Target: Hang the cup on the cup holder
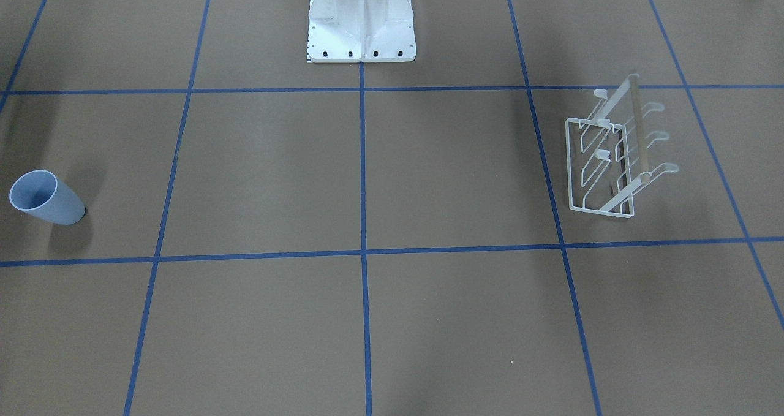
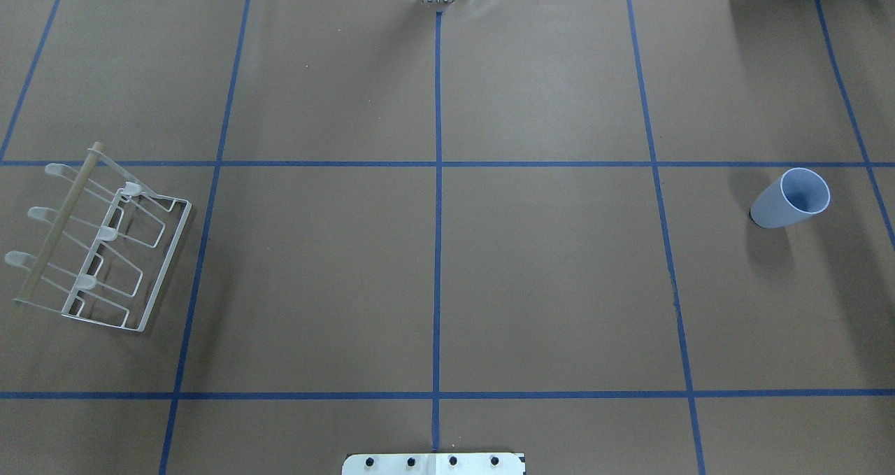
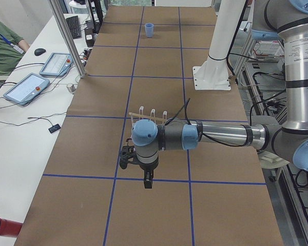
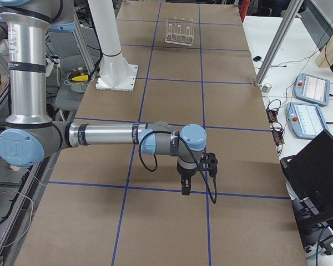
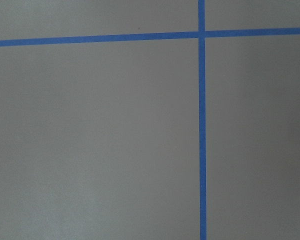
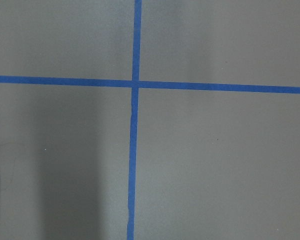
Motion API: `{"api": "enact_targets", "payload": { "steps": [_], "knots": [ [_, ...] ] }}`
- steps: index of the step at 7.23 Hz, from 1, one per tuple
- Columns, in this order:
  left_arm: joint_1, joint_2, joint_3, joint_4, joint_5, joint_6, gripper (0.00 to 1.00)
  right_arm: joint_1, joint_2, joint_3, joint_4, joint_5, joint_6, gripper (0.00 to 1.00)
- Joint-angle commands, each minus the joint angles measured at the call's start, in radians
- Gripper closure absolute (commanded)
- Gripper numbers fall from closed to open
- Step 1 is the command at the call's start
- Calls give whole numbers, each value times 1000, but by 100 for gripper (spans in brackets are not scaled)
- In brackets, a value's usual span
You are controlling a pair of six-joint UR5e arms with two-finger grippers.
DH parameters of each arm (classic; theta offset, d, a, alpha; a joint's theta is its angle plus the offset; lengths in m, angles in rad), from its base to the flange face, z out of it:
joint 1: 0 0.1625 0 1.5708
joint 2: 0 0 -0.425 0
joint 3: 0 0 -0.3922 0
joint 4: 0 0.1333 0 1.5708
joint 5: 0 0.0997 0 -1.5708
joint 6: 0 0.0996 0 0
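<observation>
Blue-grey cup [image 2: 790, 200] upright, far from left claw [image 3: 148, 183], nearer right claw [image 4: 185, 189]; both claws' openness unclear.

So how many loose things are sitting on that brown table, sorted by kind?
Cup: 1
Cup holder: 1
Total: 2
</observation>
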Motion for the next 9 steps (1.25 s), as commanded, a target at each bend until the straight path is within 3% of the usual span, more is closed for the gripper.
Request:
{"api": "enact_targets", "payload": {
  "steps": [1,4,6,9],
  "knots": [
    [0,-5,0,2,0,0,2,1,1,2,1,1,1,0],
    [-3,-8,-3,-4,-3,-2,2,-1,8,24,-1,4,10,0],
    [-2,-30,-26,-26,-12,3,2,-69,46,104,-4,-6,12,0],
    [0,-111,-11,-32,-8,3,2,-152,74,103,34,62,12,0]
  ]
}}
